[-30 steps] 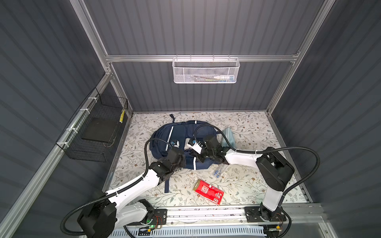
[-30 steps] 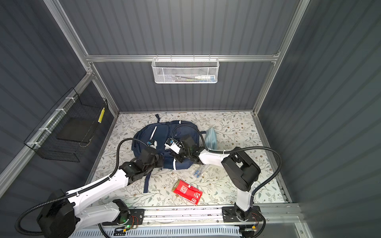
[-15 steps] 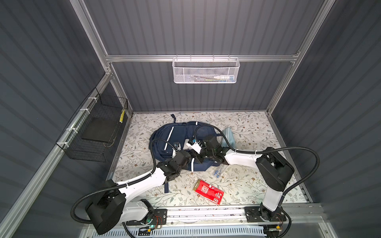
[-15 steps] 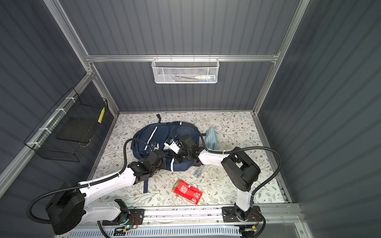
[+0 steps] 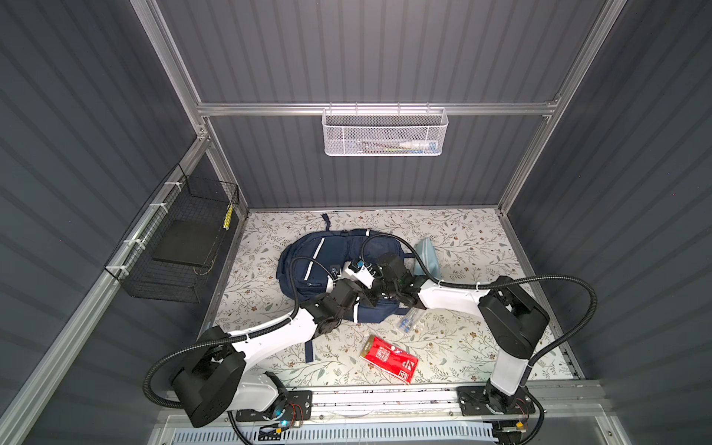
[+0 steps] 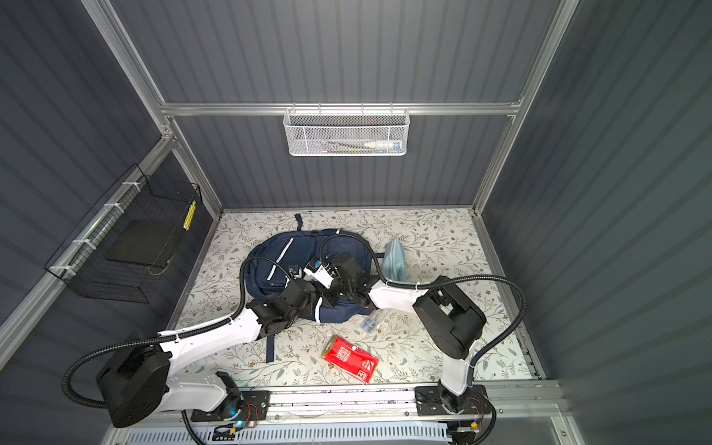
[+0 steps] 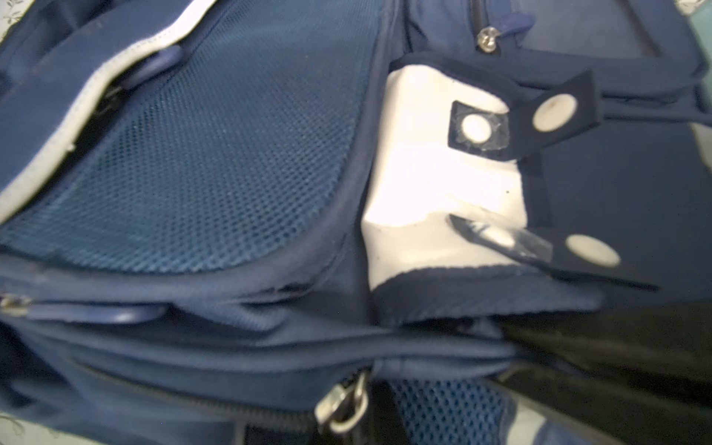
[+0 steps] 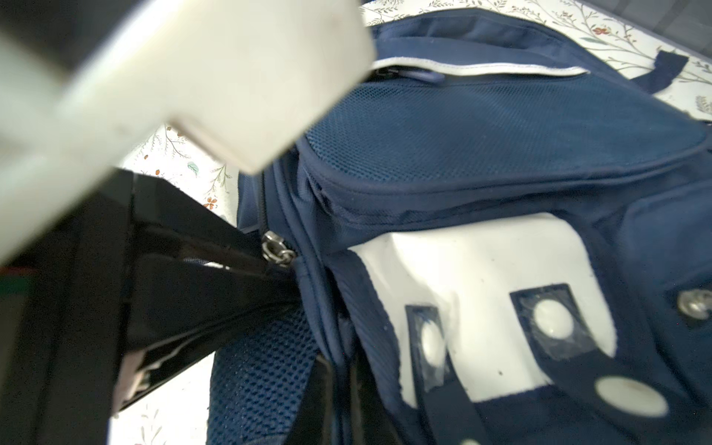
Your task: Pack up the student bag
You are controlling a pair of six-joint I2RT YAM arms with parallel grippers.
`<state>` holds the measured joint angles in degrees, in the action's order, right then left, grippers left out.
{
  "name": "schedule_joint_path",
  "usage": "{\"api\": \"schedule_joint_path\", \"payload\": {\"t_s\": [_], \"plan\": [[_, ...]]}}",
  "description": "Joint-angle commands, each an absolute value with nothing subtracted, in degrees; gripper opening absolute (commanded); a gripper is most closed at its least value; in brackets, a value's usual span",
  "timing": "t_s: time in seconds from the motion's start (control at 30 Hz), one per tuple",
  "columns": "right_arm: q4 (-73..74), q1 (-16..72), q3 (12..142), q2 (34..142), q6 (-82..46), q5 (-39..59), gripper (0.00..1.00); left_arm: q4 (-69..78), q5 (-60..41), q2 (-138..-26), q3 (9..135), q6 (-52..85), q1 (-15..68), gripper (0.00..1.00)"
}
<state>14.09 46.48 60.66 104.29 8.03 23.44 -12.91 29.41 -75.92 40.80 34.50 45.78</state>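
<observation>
The student bag (image 5: 308, 266) (image 6: 269, 258) lies flat in the middle of the floral table, navy with white stripes. Both grippers meet at its near edge. My left gripper (image 5: 364, 298) (image 6: 318, 298) is shut at a metal zipper slider (image 7: 343, 404) (image 8: 277, 250). Its black fingers (image 8: 215, 269) converge on that slider, so it seems to hold the zipper pull. My right gripper (image 5: 379, 296) (image 8: 346, 393) is shut on a fold of the bag's fabric beside the white patch (image 8: 481, 300) (image 7: 435, 162).
A red packet (image 5: 389, 359) and a clear packet of small blue items (image 5: 410, 319) lie in front of the bag. A light-blue pouch (image 5: 425, 256) sits to its right. A white mesh basket (image 5: 383, 133) hangs on the back wall and a black wire basket (image 5: 181, 246) on the left wall.
My left gripper moved right along the bag's near edge to beside the right gripper, then closed at the zipper slider. The right arm has not moved.
</observation>
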Motion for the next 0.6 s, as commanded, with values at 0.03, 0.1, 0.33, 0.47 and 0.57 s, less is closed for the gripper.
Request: {"api": "schedule_joint_path", "payload": {"t_s": [0.03,0.1,0.33,0.47,0.57], "plan": [[11.95,46.32,60.74,102.33,9.15,26.8,0.0,-15.29,25.07,-72.51,41.14,31.39,39.93,0.0],[10.95,46.27,60.73,102.16,10.22,26.07,0.0,-15.63,23.2,-71.55,40.74,29.65,37.7,0.0],[7.76,45.56,61.18,102.45,12.17,22.6,0.0,-22.46,22.98,-68.7,43.01,26.64,31.56,0.0],[8.0,44.5,60.39,101.54,12.55,20.77,0.0,-23.69,21.41,-67.27,43.16,25.4,27.82,0.0],[7.64,43.52,60.61,100.83,13.0,20.48,0.0,-24.57,20.12,-66.87,43.76,25.18,26.32,0.0]]}}
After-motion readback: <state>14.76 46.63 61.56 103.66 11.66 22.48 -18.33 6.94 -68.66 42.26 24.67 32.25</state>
